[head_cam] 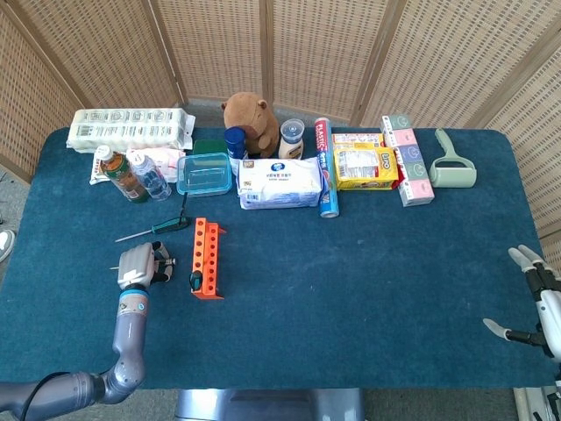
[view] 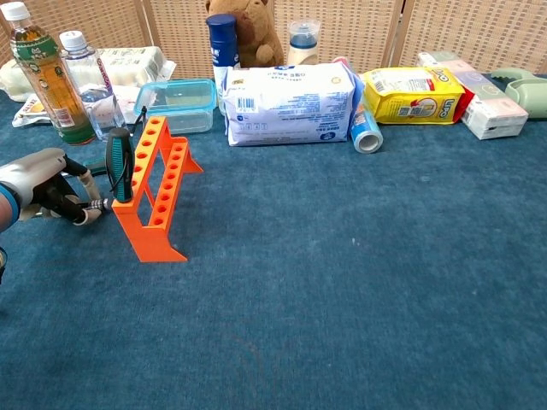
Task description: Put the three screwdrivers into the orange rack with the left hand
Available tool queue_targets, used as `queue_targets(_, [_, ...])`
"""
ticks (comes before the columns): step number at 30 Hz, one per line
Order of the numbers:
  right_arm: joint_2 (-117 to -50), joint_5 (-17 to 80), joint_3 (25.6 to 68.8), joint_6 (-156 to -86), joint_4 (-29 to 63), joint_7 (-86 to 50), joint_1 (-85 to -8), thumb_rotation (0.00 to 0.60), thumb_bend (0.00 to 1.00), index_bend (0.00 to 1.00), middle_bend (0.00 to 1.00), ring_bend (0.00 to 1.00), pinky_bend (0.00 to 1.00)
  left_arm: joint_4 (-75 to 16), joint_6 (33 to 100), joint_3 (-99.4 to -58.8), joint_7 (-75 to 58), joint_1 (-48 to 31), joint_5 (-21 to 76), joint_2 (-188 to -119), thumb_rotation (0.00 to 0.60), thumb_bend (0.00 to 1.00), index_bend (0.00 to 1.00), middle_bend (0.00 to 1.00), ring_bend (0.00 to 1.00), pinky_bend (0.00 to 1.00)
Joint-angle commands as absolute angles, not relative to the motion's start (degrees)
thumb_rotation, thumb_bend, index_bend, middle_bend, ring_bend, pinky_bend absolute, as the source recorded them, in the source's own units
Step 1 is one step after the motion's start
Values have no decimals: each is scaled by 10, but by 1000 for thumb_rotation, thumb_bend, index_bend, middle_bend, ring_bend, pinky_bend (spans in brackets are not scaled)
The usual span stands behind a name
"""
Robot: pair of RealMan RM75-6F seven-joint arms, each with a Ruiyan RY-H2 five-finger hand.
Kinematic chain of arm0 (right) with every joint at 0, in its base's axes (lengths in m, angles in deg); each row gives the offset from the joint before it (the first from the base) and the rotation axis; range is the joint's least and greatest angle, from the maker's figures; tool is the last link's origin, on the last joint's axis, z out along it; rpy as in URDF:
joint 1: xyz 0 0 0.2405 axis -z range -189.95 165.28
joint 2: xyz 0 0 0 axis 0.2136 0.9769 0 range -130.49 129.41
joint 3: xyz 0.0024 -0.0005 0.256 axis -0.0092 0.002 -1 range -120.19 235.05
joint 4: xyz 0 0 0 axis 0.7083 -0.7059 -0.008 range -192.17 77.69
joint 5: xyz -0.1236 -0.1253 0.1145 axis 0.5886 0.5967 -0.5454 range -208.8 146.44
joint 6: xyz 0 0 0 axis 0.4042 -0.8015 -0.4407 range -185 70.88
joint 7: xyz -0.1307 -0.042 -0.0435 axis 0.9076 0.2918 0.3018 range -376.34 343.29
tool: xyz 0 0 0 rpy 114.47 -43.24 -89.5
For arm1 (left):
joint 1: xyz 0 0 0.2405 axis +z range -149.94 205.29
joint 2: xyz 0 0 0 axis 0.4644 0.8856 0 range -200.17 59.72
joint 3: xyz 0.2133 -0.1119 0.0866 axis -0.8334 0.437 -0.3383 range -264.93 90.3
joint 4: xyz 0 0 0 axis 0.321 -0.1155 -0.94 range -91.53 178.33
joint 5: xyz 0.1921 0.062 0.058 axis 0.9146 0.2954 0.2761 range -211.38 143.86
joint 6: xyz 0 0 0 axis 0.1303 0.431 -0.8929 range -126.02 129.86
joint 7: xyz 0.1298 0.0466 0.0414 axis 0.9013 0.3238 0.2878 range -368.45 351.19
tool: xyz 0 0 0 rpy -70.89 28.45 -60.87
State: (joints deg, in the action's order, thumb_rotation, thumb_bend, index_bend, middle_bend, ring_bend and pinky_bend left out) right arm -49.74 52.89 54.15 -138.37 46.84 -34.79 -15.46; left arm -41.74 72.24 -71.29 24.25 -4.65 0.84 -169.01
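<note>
The left hand (view: pixel 38 192) sits low over the blue bench (head_cam: pixel 351 281), just to the left of the orange rack (view: pixel 154 192). Its fingers (view: pixel 81 209) are curled in toward the palm with their tips pointing at the rack's near end, close to it; they are closing on a small screwdriver between them. Right beside those fingers, another screwdriver with a dark green-and-black handle (view: pixel 119 164) stands upright in the rack's nearest hole, its handle rising above the top rail. Beyond the fingers, farther from the robot, a third screwdriver (head_cam: pixel 154 230) lies flat on the bench, its thin shaft pointing away to the left and its green handle nearer the rack's far end, apart from the rack. A fourth screwdriver (head_cam: pixel 184 209) with a black handle lies further back still, between the rack's far end and a clear blue-lidded box (head_cam: pixel 204 174). Bottles (view: pixel 51 77), a plush toy (head_cam: pixel 250 118), a white wipes pack (head_cam: pixel 280 182) and other packets line the back of the bench. Far across to the right, well apart from all of these, the right hand (head_cam: pixel 542 303) hangs at the bench edge with its fingers spread and holding nothing.
</note>
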Motion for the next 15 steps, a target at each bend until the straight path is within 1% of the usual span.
queue_targets(1, [-497, 529, 542, -1384, 468, -349, -155, 600, 0, 0, 42, 0, 0, -431, 729, -715, 243, -43, 15, -1683, 600, 449, 583, 888, 795, 886])
queue_targets(9, [-497, 532, 543, -1383, 469, -348, -155, 600, 0, 0, 42, 0, 0, -514, 756, -720, 219, -21, 59, -1634, 600, 449, 583, 887, 794, 886])
queue_targets(15, [-498, 532, 543, -1383, 469, -345, -155, 600, 0, 0, 42, 0, 0, -581, 781, -732, 193, 0, 111, -1594, 600, 449, 583, 887, 795, 886])
